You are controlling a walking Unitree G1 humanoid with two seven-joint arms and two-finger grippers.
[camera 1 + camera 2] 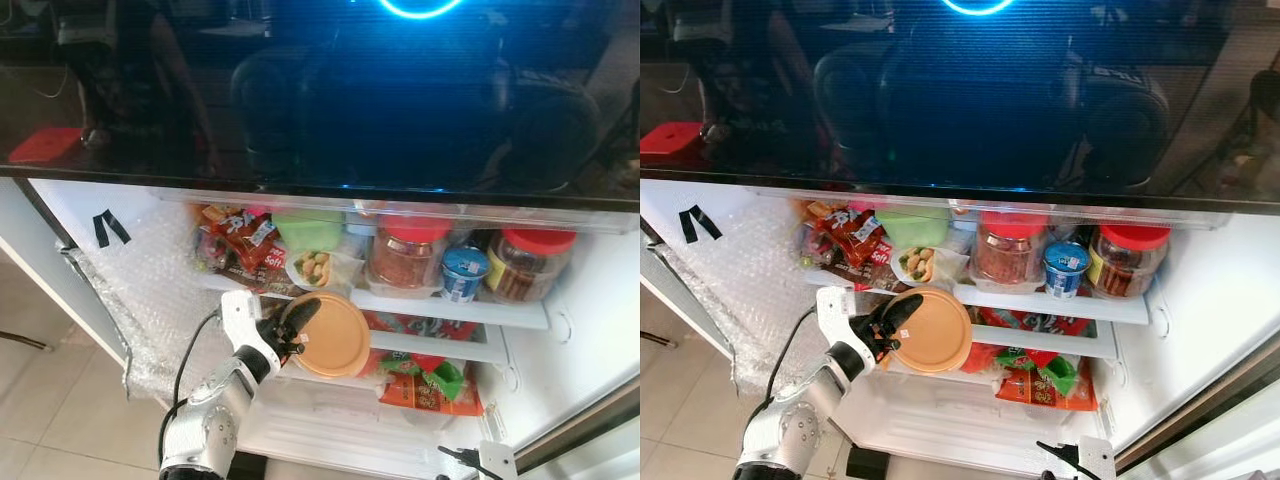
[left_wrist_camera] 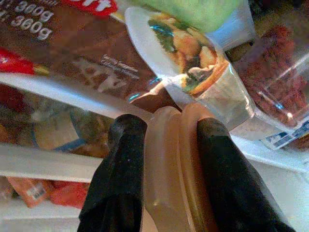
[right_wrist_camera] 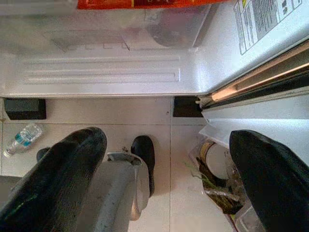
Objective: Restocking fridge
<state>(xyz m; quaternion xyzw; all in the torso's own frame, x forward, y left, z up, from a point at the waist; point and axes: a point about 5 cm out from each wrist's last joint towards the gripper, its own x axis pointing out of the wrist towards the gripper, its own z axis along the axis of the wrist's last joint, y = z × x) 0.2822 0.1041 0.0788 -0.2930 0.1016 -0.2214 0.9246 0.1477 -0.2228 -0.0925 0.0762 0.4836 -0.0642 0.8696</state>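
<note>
Your left gripper (image 2: 164,140) is clamped edge-on across the flat round tan plastic container (image 1: 330,335), holding it upright against the front rail of the white fridge shelves (image 1: 450,308). Just above the claw sits a clear tub with a food-picture lid (image 1: 318,268); beyond it, red-lidded jars (image 1: 405,255). Tilt the container flat before easing in. Your right gripper (image 3: 169,164) hangs wide open over the floor.

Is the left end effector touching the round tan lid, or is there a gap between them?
Touching. In the left wrist view, the left end effector has both black fingers pressed against the faces of the round tan lid, with no gap.
</note>
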